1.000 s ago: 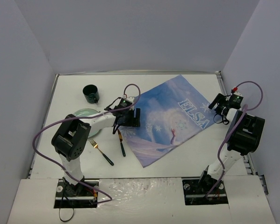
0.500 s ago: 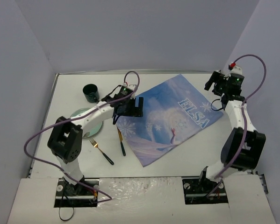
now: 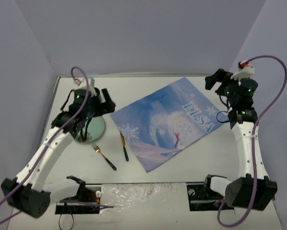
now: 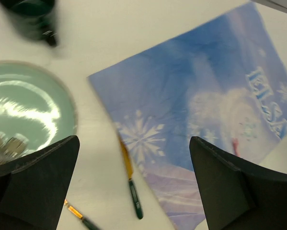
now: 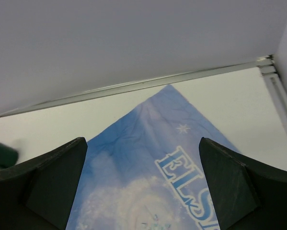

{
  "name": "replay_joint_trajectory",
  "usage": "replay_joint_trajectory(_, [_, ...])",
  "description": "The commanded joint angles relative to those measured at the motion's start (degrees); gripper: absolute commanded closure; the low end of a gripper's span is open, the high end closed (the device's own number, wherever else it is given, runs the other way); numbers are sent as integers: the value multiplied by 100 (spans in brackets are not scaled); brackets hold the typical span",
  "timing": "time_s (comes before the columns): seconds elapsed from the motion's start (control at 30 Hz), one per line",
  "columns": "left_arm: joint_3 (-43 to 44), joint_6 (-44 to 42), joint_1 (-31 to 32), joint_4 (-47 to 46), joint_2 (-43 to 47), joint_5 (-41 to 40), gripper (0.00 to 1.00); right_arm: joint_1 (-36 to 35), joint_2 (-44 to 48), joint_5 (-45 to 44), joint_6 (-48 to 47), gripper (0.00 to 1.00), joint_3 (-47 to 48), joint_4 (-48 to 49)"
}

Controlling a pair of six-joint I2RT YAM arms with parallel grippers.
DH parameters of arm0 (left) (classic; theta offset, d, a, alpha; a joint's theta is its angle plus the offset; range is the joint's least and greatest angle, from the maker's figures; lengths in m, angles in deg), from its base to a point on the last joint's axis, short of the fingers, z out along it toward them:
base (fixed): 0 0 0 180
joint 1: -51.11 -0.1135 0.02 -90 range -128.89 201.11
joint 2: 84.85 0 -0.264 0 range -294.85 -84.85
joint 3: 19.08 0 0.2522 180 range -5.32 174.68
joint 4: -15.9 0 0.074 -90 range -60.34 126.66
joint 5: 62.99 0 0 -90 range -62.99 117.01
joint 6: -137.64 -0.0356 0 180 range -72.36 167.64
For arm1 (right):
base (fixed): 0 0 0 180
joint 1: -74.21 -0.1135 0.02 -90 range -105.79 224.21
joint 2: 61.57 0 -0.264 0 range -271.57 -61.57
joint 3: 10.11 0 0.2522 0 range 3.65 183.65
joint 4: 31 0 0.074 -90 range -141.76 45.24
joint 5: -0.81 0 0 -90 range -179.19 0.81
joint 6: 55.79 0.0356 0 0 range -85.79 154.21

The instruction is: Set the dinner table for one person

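Note:
The dinner table is a white top with a blue Elsa cloth lying flat and turned like a diamond. Left of the cloth are a pale green plate, a gold fork with a dark handle and a matching knife. My left gripper hangs open high over the plate, holding nothing. In the left wrist view my left gripper frames the knife, the plate and a dark green mug. My right gripper is open and raised beyond the cloth's right corner, and from its wrist it looks down on the cloth.
Metal rails edge the table, and grey walls close it in on three sides. The left arm hides the mug in the top view. In the right wrist view the mug peeks in at the far left. Bare tabletop lies in front of the cloth.
Both grippers have come off the cloth's left and right corners and risen. The left swung back left over the plate, the right toward the back right. Both jaws opened wider.

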Motion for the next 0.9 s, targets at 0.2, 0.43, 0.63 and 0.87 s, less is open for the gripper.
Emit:
replay_joint_trajectory(0.2, [-1632, 826, -2102, 465, 1271, 73, 3, -1104, 128, 770, 629, 0, -648, 251])
replay_joint_trajectory(0.43, [-2466, 1420, -2885, 122, 1373, 37, 3, -1891, -132, 939, 454, 0, -594, 313])
replay_joint_trajectory(0.63, [-3391, 1712, -3460, -881, 1192, 579, 5, -2493, -135, 998, 303, 0, -765, 314])
replay_joint_trajectory(0.87, [-4255, 1914, -3732, -2668, 842, 1188, 17, -2875, -34, 1026, 141, 0, -996, 322])
